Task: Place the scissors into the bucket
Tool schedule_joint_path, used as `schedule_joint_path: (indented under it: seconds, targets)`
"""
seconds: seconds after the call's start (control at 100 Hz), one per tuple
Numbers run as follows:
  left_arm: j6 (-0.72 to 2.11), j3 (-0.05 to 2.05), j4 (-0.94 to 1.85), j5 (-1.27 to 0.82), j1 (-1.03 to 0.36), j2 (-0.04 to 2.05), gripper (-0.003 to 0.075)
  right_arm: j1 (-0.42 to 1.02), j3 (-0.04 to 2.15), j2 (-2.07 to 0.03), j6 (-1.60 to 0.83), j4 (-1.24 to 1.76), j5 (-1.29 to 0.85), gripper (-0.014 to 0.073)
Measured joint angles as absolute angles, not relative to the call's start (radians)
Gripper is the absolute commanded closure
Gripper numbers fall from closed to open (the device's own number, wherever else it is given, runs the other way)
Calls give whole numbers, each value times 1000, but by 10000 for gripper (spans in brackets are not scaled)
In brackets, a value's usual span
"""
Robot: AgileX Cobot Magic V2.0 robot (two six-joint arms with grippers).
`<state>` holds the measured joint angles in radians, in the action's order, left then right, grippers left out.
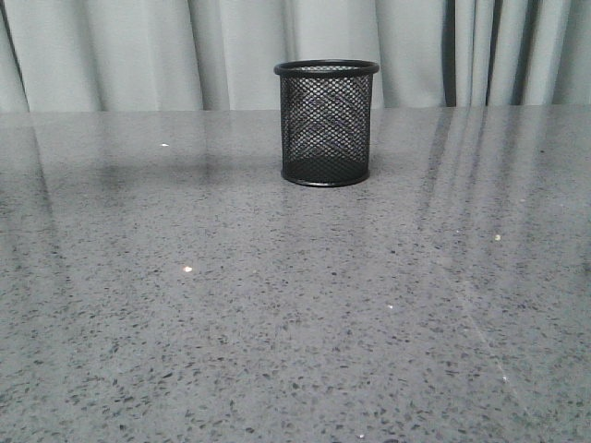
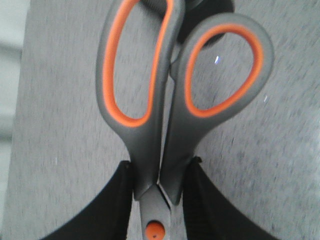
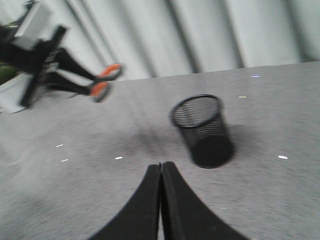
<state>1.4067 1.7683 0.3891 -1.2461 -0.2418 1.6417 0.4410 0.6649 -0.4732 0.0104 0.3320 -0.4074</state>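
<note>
Across the front view a grey speckled stone-like tabletop (image 1: 277, 314) is spread, polished enough that pale vertical streaks from the backdrop are mirrored in it and a few bright glints are scattered over it. Behind the far edge, a pale grey-green curtain (image 1: 138, 51) hangs in soft folds and closes off the room. On the far middle of the surface the bucket (image 1: 326, 123) is seen standing upright, a black wire-mesh cylinder with a solid rolled rim and base ring; nothing can be made out inside it through the mesh. No arm is caught by the front view.

From the left wrist view, the scissors (image 2: 165, 150) are seen clamped in the left gripper (image 2: 159, 200): the black fingers (image 2: 112, 205) are pressed against both sides of the grey shanks just beyond the orange pivot screw, and the orange-lined handle loops are pointed away from the camera over the grey surface. The blades are closed together; their tips are out of sight.

From the right wrist view, which is blurred, the right gripper (image 3: 161, 200) is shown with its two dark fingers pressed together on nothing, held above the table near the bucket (image 3: 201, 131). Farther off, against the curtain, the left arm (image 3: 40, 55) is seen raised clear of the table with the orange handle loops projecting from it.
</note>
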Motion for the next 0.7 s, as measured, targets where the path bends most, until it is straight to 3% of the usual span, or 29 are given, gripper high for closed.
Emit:
schedule_joint_path:
  seconds: [0.11,0.23,0.31,0.7]
  targets:
    - [1407,1775,391,-1248,-327,1642,711,542,746,-542,8,340,-426,398]
    - [1407,1775,382,-1252,-415,1642,711,618,834,-616,6,366,-451,143]
    - [1407,1775,382,-1252,-468,1642,711,642,889,-667,6,408,-469,53]
    - [1407,1775,387,-1255,-553,1619,711,650,971,-821,0,591,-498,30]
